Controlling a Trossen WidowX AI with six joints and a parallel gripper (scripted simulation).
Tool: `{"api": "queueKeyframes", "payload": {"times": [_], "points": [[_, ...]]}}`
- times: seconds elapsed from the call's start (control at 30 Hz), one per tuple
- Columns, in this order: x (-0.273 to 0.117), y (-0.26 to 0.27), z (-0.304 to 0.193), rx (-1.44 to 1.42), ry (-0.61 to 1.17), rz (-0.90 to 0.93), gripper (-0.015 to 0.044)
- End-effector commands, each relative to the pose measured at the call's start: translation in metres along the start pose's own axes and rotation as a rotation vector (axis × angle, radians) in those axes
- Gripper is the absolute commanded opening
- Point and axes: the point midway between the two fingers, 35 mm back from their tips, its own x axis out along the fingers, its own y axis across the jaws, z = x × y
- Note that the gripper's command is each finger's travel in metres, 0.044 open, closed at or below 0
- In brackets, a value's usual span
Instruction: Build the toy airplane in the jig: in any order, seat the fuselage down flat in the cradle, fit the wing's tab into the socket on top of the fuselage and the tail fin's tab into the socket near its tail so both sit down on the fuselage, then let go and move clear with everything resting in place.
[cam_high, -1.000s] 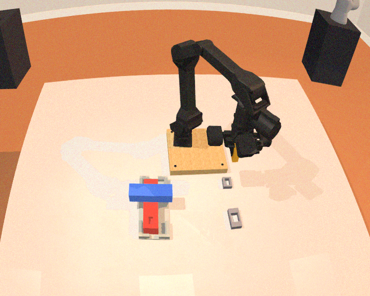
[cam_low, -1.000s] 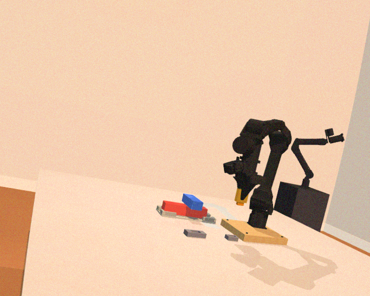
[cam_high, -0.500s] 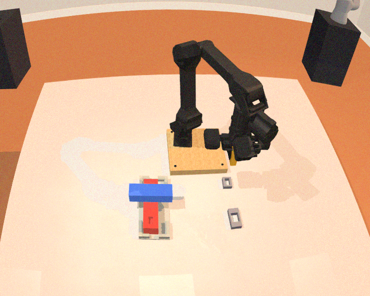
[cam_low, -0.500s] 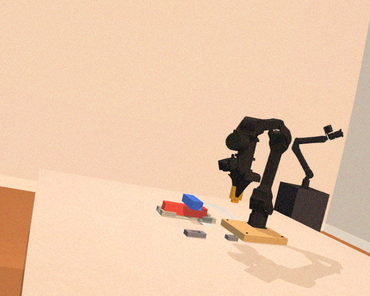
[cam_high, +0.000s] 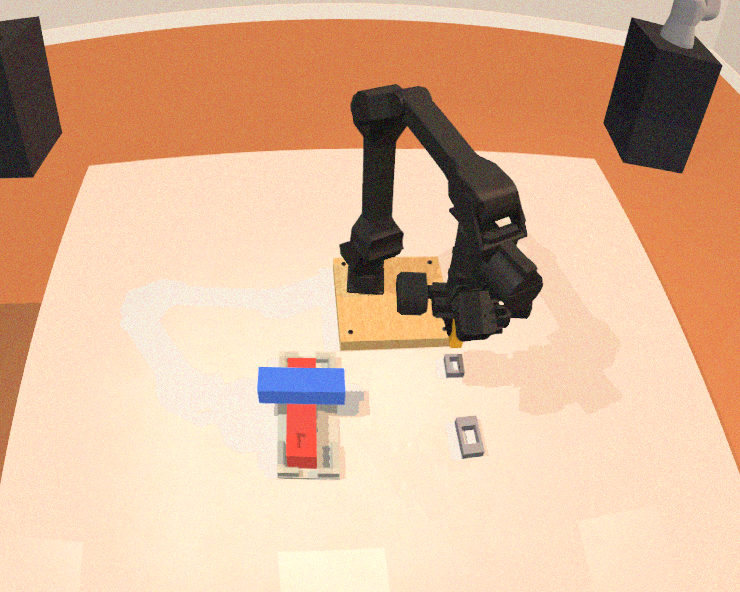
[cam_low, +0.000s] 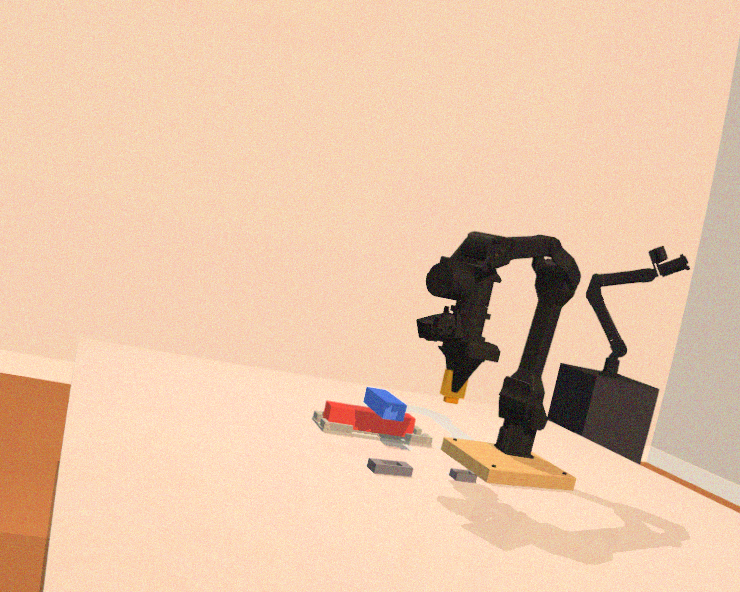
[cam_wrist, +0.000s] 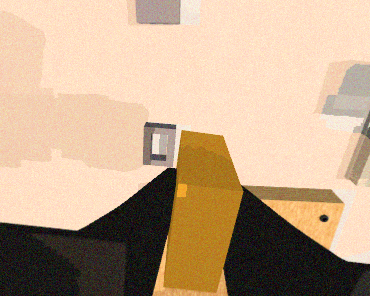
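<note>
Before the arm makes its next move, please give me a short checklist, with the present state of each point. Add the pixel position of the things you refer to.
1. Tail fin (cam_low: 450, 383) (cam_wrist: 204, 235) gripped: ok, the gripper (cam_low: 455, 387) (cam_wrist: 196, 180) is shut on it.
2. Tail fin raised off the table: ok, it hangs in the air.
3. Fuselage (cam_high: 301, 432) (cam_low: 341, 412) flat in the cradle (cam_high: 282, 425) (cam_low: 336, 427): ok, it looks level.
4. Wing (cam_high: 301, 383) (cam_low: 383, 404) down on the fuselage: ok by appearance; its tab is hidden.
5. Tail socket (cam_high: 300, 438) uncovered: ok, nothing stands in it.
6. Tail fin above its socket: not ok, it is off to the side of the cradle.
</note>
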Motion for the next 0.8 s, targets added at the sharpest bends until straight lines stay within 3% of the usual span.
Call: {"api": "queueKeyframes", "payload": {"times": [0.0,0.77], "points": [[0.002,-0.005,0.01,0.01,0.006,0.004,0.0],[0.009,-0.044,0.055,-0.005,-0.003,-0.004,0.0]]}}
